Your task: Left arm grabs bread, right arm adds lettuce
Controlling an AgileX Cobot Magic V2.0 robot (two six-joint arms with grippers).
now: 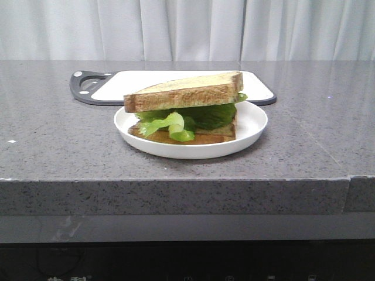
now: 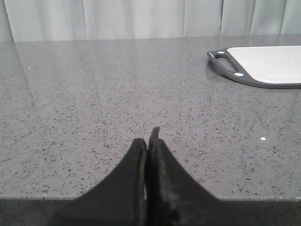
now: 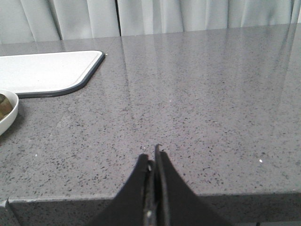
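Sandwich stacked on the plate; both arms parked, nothing left to grab.

The black left gripper (image 2: 149, 141) and black right gripper (image 3: 154, 157) are pressed closed and empty, well back from the round white plate (image 1: 252, 126), where ruffled green lettuce (image 1: 176, 124) lies under the square toasted bread slice (image 1: 184, 92); I judge the task finished.

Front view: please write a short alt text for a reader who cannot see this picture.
A white plate on a grey speckled counter holds a sandwich: ruffled green lettuce between two toasted bread slices, the top slice tilted. A white cutting board with a dark rim lies behind it. No robot arm is visible.
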